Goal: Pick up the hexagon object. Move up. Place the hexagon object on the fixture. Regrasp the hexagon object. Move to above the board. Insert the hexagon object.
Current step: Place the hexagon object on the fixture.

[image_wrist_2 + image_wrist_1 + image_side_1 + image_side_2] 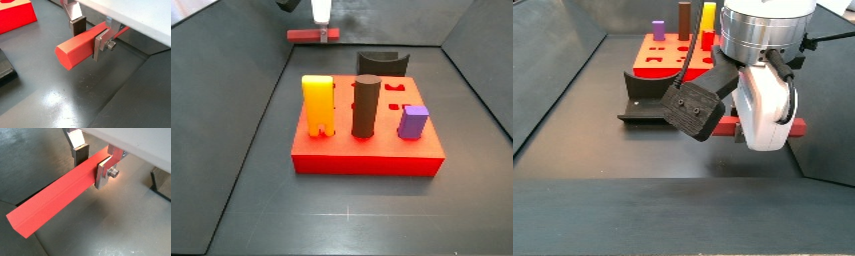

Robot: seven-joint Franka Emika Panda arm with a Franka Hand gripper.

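Right up close in both wrist views, the gripper [92, 159] has its two flat silver fingers [102, 174] squeezed on the hexagon object [57, 197]. The dark pads press on both sides of the long red bar, so the gripper is closed on it and holds it tight. The bar lies flat, sticking out sideways from the fingers, with one end pointing at the camera [75, 50]. It is up in the air, and its shadow falls on the grey floor below.

In a side view, the gripper [321, 27] is small and far at the back, with the red bar [310, 35] held level under it. From the opposite side, the big white and black arm fills the middle of the picture, and only bits of the red bar [796, 127] peek out behind it, near the wall.

Next comes the fixture [382, 62], a small dark block with a curved dip in its top. It stands on the floor between the gripper and the board [368, 153]. The bar is not touching it.

On the wide red board stand a yellow peg [317, 104], a dark brown cylinder [366, 107] and a short purple peg [413, 121]. A corner of the board [16, 16] also shows in a wrist view, well away from the bar.
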